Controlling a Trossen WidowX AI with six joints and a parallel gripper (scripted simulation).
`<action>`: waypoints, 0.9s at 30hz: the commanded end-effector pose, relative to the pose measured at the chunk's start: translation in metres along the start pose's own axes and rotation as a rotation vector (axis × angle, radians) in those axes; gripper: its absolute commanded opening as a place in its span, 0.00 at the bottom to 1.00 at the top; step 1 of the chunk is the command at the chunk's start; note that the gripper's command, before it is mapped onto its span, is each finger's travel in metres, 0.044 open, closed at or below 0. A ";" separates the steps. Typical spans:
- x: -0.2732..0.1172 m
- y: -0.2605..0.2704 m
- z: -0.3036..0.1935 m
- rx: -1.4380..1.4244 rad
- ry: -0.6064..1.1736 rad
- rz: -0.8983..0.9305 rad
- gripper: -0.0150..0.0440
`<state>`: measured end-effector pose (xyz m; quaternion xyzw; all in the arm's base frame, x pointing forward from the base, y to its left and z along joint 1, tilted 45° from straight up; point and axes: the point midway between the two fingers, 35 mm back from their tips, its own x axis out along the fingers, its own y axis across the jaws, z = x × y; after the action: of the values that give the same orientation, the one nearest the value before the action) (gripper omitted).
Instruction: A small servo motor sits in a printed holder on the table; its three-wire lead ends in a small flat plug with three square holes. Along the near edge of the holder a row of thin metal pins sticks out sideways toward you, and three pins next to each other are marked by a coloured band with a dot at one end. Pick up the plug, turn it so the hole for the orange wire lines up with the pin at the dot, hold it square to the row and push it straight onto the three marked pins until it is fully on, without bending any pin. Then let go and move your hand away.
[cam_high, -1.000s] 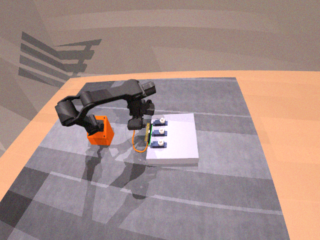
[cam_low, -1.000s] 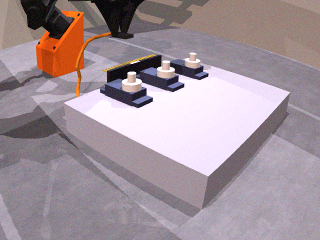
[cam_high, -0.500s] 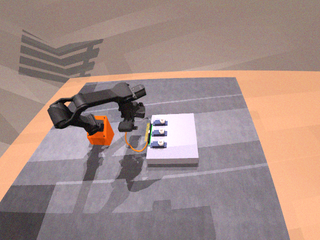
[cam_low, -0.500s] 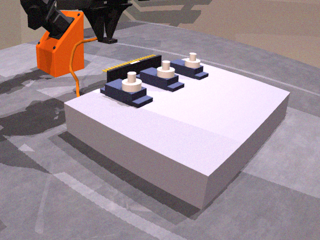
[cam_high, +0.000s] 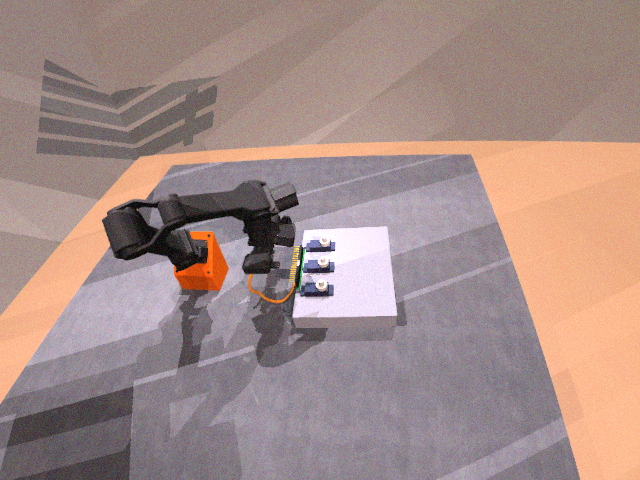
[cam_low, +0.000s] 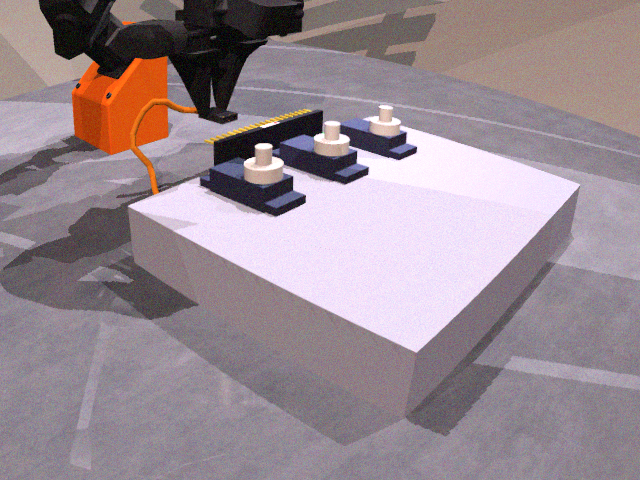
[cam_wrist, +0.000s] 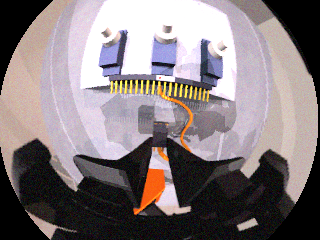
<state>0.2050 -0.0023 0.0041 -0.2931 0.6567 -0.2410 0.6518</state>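
My gripper (cam_high: 275, 265) (cam_low: 217, 112) (cam_wrist: 162, 139) is shut on the small dark plug (cam_low: 221, 115) (cam_wrist: 162, 131) and holds it just off the near side of the pin row, a short gap away. The orange lead (cam_high: 268, 297) (cam_low: 139, 139) (cam_wrist: 184, 116) loops from the plug down to the table and back to the holder. The white holder block (cam_high: 356, 289) (cam_low: 372, 258) (cam_wrist: 140, 20) carries three blue servos (cam_high: 316, 288) (cam_low: 255, 178) (cam_wrist: 164, 50). The row of gold pins (cam_high: 295, 266) (cam_low: 258, 124) (cam_wrist: 160, 88) sticks out toward the gripper. A green band shows faintly at the row in the top view.
The arm's orange base (cam_high: 202, 264) (cam_low: 116, 100) stands left of the holder on the grey mat (cam_high: 320, 392). The mat lies on an orange-tan table (cam_high: 578, 206).
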 end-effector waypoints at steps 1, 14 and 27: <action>0.000 0.001 0.014 -0.001 -0.004 -0.003 0.25; 0.000 0.000 0.032 0.000 -0.005 -0.003 0.25; -0.001 0.000 0.040 0.000 -0.005 -0.003 0.25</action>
<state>0.2418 0.0009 0.0037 -0.2915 0.6549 -0.2418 0.6540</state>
